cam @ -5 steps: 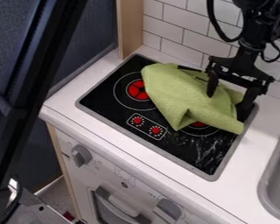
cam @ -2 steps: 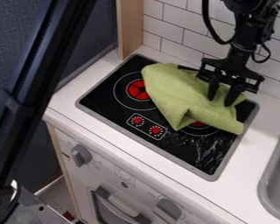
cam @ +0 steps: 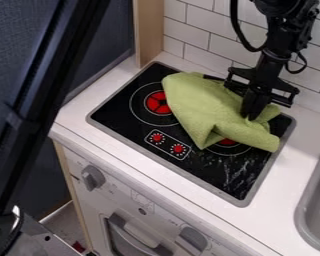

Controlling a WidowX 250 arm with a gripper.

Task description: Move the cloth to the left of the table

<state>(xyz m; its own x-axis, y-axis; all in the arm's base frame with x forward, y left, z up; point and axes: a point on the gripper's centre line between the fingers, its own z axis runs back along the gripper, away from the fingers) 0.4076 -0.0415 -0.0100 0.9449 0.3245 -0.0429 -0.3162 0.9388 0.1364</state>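
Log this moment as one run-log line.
gripper: closed on green cloth | cloth: draped over black stovetop | leftward move: not done

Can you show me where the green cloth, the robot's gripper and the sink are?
Green cloth (cam: 199, 105), camera view: its broad middle.
Gripper (cam: 250, 116), camera view: between its fingertips.
Sink (cam: 300, 215), camera view: its rim.

The robot's arm (cam: 275, 47) is black all over, its upper part bulky and knobbly with stacked, angular joint housings. A thick black cable (cam: 237, 25) bows out in a wide loop on one side, and a thinner black one (cam: 303, 65) curls on the other. The black hand (cam: 250, 116) has a wide, slotted crosspiece and two narrow, dark fingers (cam: 247, 104).
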